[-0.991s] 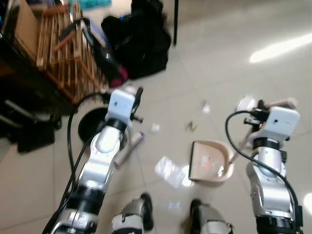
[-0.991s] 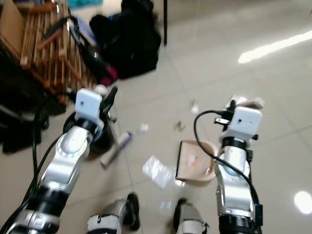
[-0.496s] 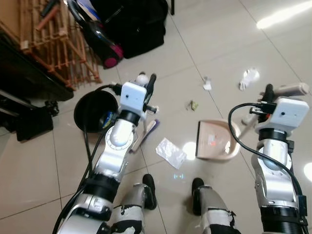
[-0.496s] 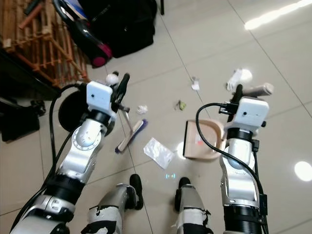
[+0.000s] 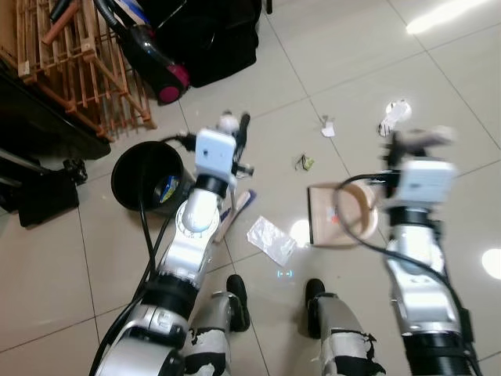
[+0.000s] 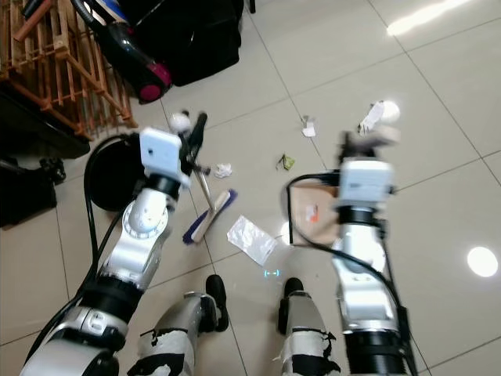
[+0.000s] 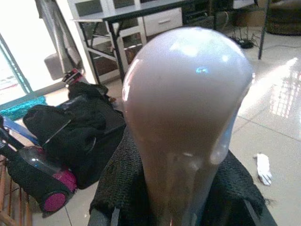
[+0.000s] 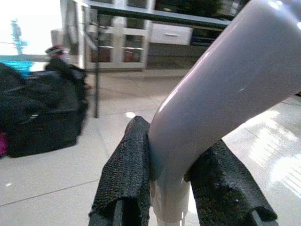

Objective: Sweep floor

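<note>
A long-handled broom (image 6: 207, 213) with a pale handle and purple-blue bristles is standing tilted, bristles touching the tiled floor (image 6: 438, 102). A beige dustpan (image 5: 338, 215) is held by its handle in the right gripper beside it. A crumpled clear wrapper (image 5: 271, 239) is lying between them, with paper scraps (image 5: 395, 115) scattered beyond.

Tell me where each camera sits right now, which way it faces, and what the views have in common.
Left eye view: on the head, facing down at the floor; shows both silver arms, the legs, the dustpan and black bin.
Right eye view: same head, same scene; shows the broom under the left gripper.
Left wrist view: looks along the fingers clamping the broom's handle top.
Right wrist view: looks along the right gripper clamping the dustpan handle.
Shared: all show the black bag.
</note>
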### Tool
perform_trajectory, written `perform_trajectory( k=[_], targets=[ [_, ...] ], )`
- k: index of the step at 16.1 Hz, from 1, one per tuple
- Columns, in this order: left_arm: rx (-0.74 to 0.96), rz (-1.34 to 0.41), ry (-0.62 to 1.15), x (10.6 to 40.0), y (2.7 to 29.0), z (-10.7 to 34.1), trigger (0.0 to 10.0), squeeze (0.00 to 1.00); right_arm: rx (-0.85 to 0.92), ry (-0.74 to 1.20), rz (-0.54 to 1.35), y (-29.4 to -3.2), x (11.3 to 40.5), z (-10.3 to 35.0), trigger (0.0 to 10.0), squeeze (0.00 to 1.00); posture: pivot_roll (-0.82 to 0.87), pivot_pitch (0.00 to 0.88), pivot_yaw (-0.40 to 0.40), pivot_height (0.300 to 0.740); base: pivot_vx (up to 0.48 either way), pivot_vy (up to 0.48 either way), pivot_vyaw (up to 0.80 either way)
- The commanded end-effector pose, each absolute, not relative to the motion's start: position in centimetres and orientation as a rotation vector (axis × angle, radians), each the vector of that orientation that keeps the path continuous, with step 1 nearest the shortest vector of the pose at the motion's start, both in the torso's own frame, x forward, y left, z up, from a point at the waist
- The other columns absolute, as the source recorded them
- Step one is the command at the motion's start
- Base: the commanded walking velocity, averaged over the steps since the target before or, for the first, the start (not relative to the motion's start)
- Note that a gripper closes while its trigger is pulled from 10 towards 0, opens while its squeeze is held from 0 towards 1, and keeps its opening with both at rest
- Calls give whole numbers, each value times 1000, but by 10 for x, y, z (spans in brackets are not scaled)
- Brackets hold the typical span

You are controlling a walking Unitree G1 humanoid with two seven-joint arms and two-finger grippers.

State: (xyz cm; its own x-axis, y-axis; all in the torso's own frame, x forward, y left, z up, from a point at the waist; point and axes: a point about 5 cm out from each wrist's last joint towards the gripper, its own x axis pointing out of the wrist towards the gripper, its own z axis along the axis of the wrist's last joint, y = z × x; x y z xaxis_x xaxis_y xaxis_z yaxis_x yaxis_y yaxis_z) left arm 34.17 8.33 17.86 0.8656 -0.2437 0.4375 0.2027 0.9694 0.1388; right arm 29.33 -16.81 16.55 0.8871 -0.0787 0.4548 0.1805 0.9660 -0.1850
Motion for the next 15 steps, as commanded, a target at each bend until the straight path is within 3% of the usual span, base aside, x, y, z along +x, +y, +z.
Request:
perform_trajectory(
  k=[1, 12, 15],
  targets=[
    [60, -199, -430, 340, 88, 167, 10000, 0, -224, -396, -105, -162, 291, 150, 10000, 0, 68, 493, 144, 740, 0, 0, 0],
    [-91, -106, -416, 342, 83, 173, 10000, 0, -153, -274, 79, -147, 290, 138, 10000, 0, 36, 447, 110, 740, 0, 0, 0],
    [-261, 66, -430, 350, 78, 193, 10000, 0, -118, -247, 54, -143, 282, 133, 10000, 0, 27, 436, 110, 740, 0, 0, 0]
  ],
)
